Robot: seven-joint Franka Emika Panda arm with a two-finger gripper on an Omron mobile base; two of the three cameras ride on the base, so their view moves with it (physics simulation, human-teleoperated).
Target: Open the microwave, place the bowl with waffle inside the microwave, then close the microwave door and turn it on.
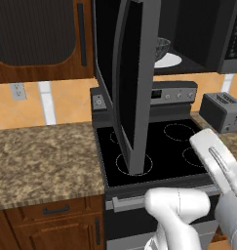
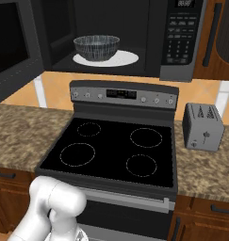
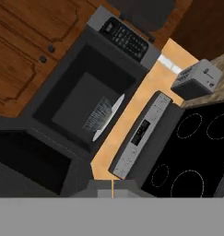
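Right base view: striped blue-grey bowl sits on white turntable plate inside open black microwave; waffle probably inside, hidden; pincer closed, empty.

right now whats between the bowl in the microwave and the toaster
In the right base view, the microwave's button panel stands between the bowl and the toaster, which sits lower on the counter.

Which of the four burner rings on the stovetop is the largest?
The front-left burner ring on the stovetop is largest; the back-left one is smallest, and the back-right and front-right rings fall between.
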